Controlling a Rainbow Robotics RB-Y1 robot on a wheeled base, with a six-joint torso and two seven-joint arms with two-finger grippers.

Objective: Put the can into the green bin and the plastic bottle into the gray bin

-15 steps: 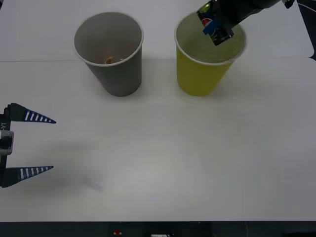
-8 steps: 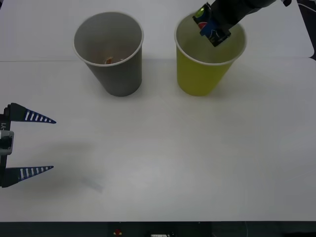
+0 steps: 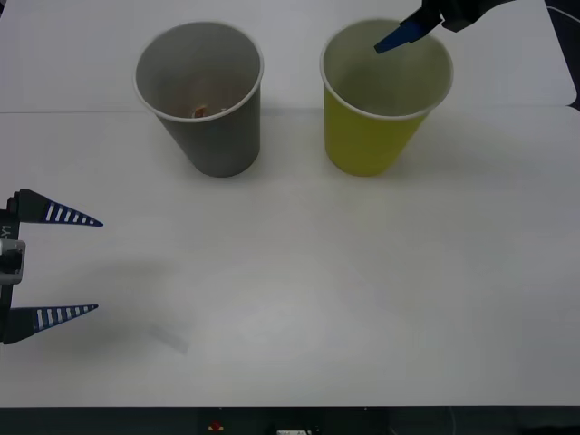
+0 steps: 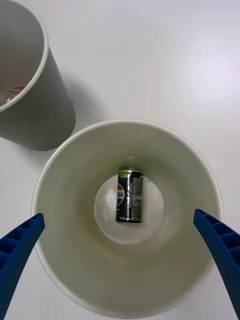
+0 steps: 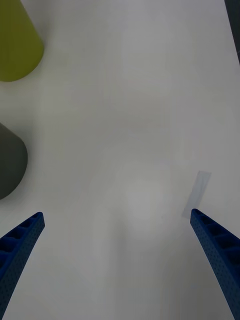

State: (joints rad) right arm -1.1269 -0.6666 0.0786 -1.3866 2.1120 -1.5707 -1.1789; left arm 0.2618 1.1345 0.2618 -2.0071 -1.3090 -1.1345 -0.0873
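Note:
The can (image 4: 130,196) lies on its side at the bottom of the green bin (image 3: 373,136), with its dark label facing up. My right gripper (image 4: 119,215) hangs open straight above the green bin's mouth (image 4: 50,175), holding nothing; one blue finger (image 3: 397,38) shows over the far rim. The gray bin (image 3: 217,136) stands upright to the left of the green one. A small orange-and-white bit (image 3: 200,111) shows inside it; I cannot tell whether that is the plastic bottle. My left gripper (image 3: 98,265) rests open and empty at the table's left edge.
Both cups stand near the back of the white table (image 3: 317,272). A small strip of clear tape (image 5: 200,192) lies flat on the table near the left gripper (image 5: 116,214). The table's front edge runs along the bottom.
The right gripper held the can over the green bin; it has opened and drawn up and back. The can has dropped to the bin's bottom. The left arm has not moved.

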